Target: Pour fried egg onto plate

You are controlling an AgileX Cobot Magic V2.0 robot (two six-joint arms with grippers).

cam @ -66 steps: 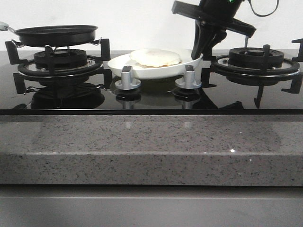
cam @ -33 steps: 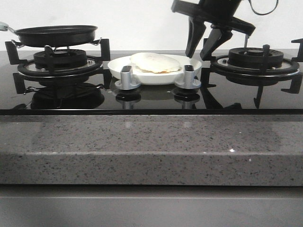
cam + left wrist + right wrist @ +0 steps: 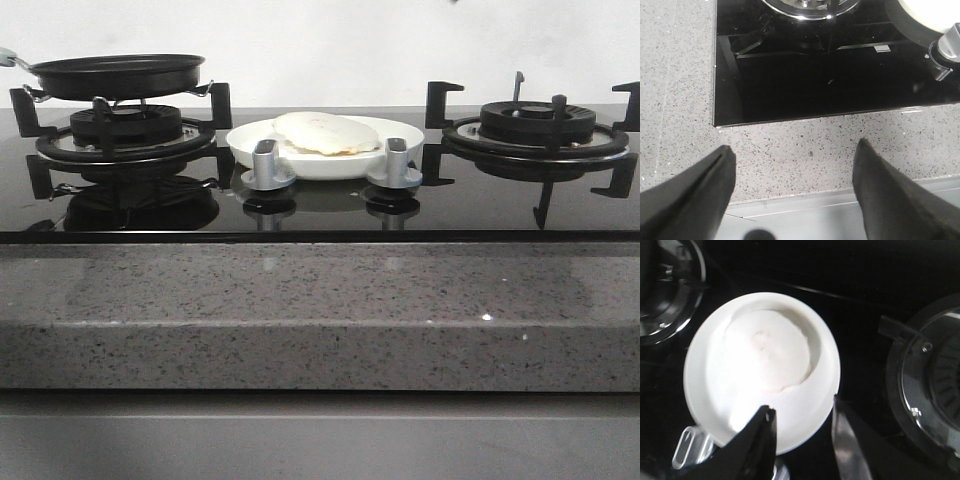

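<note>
One fried egg [image 3: 326, 132] on one plate [image 3: 400, 150]; two knobs [image 3: 265, 165], seemingly.

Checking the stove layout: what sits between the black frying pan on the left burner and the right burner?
In the front view, the white plate holding the fried egg sits there on the black glass, behind two silver knobs.

In the front view two silver knobs [image 3: 269, 165] cover the near rim of the plate [image 3: 400, 135], and the frying pan [image 3: 118, 74] has its handle cut by the picture's edge. The right wrist view is blurred (the fried egg [image 3: 767, 352] washes into white glare). The left wrist view crops the plate to a sliver.
</note>
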